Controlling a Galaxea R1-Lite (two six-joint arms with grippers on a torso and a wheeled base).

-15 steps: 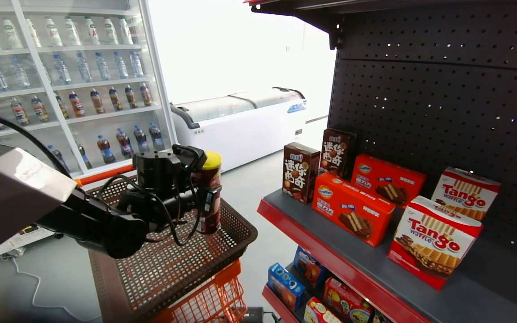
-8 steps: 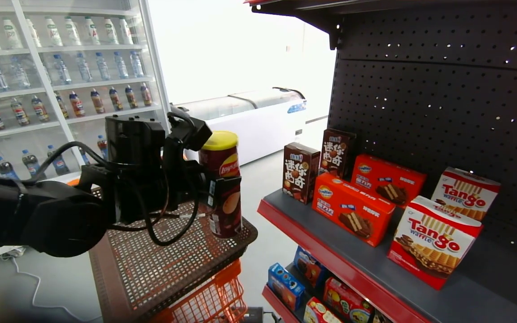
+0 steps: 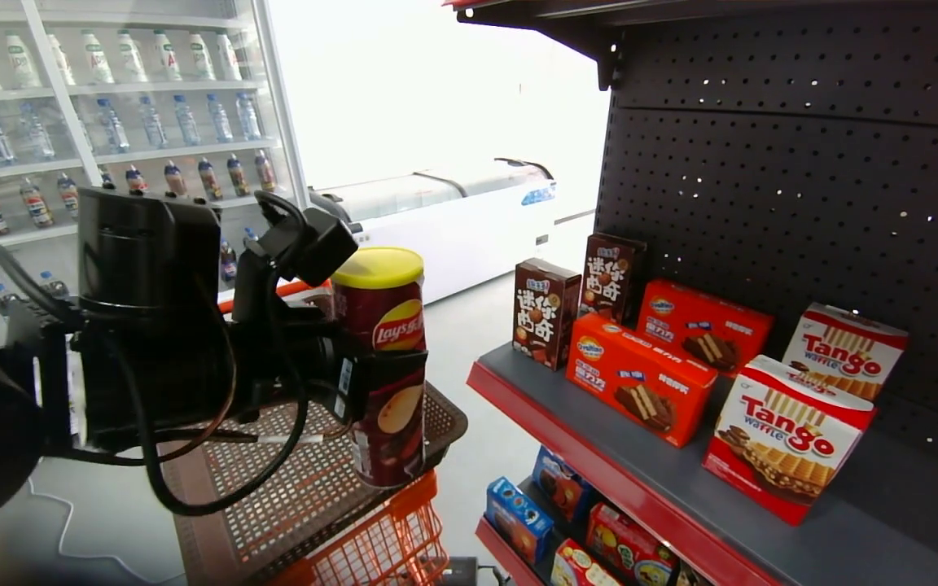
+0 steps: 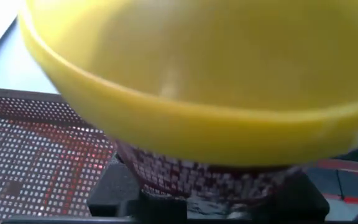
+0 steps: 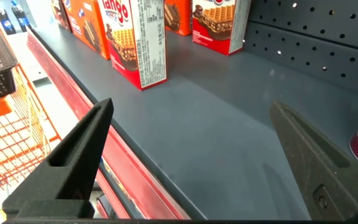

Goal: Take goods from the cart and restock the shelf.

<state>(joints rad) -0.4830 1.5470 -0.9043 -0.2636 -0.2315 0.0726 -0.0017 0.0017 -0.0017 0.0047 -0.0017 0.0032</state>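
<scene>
Left hand (image 3: 378, 381) clamps the chips can (image 3: 379, 313), hiding its middle; right hand (image 5: 191, 121) gapes above shelf (image 5: 229, 168).

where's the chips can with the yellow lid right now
Head view, left side: the tall dark red can with yellow lid is upright in the left hand, over the brown mesh cart basket, left of the grey shelf.

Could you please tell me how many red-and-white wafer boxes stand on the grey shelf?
2. The front wafer box stands near the shelf edge; the rear wafer box stands behind it, by the pegboard. More may be hidden past the head view's right side.
</scene>
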